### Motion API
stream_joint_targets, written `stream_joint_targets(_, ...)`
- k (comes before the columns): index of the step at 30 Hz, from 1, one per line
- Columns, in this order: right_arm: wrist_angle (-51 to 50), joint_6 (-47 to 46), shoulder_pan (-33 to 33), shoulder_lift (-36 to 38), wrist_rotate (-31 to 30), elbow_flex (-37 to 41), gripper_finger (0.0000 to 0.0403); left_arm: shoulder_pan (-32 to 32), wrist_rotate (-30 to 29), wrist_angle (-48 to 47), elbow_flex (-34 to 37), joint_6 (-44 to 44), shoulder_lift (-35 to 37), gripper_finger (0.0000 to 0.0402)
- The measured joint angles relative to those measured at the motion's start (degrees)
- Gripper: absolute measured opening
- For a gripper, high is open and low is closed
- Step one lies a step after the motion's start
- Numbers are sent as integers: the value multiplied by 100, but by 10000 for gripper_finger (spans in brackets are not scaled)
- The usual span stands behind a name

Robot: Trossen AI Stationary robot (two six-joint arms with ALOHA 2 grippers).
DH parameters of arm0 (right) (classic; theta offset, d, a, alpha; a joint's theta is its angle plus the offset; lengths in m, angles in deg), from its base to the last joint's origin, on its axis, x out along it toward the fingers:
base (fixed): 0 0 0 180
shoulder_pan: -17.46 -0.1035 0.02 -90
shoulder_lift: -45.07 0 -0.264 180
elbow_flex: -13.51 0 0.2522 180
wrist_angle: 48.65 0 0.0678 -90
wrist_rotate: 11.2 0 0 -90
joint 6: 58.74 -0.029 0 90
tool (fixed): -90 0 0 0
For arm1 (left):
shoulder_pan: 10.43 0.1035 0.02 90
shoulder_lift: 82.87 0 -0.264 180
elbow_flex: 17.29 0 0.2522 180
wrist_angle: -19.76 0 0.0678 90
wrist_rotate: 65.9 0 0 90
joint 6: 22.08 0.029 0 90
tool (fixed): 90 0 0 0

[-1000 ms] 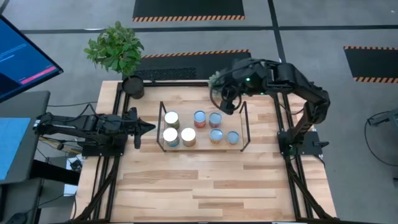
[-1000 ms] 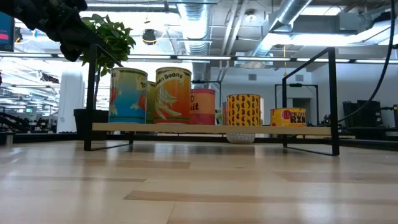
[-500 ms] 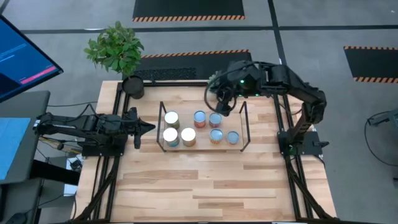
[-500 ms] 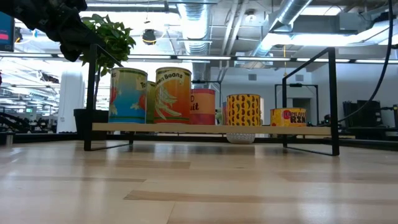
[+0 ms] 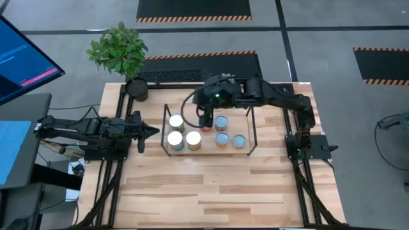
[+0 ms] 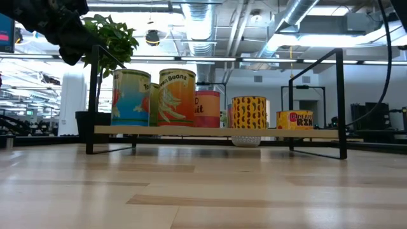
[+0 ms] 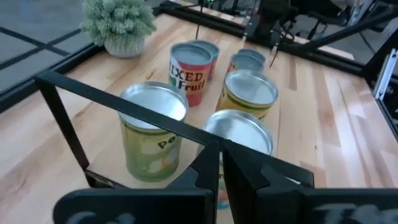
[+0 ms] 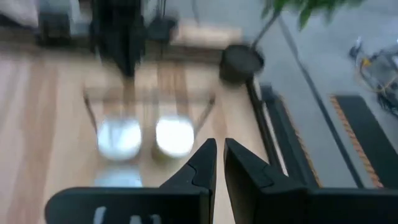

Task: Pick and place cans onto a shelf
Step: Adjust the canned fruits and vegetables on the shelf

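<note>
The right gripper (image 5: 206,122) is hovering above the middle of the shelf (image 5: 245,148), its fingers (image 8: 200,163) nearly touching with only a narrow gap and grasping nothing. The cans (image 5: 184,133) are standing upright on the shelf in two rows. The left gripper (image 5: 155,131) is waiting just beside the shelf's left wire frame, jaws clenched and empty.

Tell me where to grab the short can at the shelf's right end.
Probably from straight above, pinching the short can front to back: it stands upright, with another can on one side and the wire frame on the other.
</note>
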Motion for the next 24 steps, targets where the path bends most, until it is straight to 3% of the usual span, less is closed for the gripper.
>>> stream_joint_targets(11, -478, -26, 10, -177, -20, 3, 54, -2, -5, -97, 0, -25, 2, 8)
stream_joint_targets(21, -2578, -488, 300, -829, 6, -5, 54, 0, 4, -159, 0, -95, 0, 8)
stream_joint_targets(24, -2769, -329, 323, -1156, 39, 14, 54, 0, 4, -190, 0, -102, 0, 8)
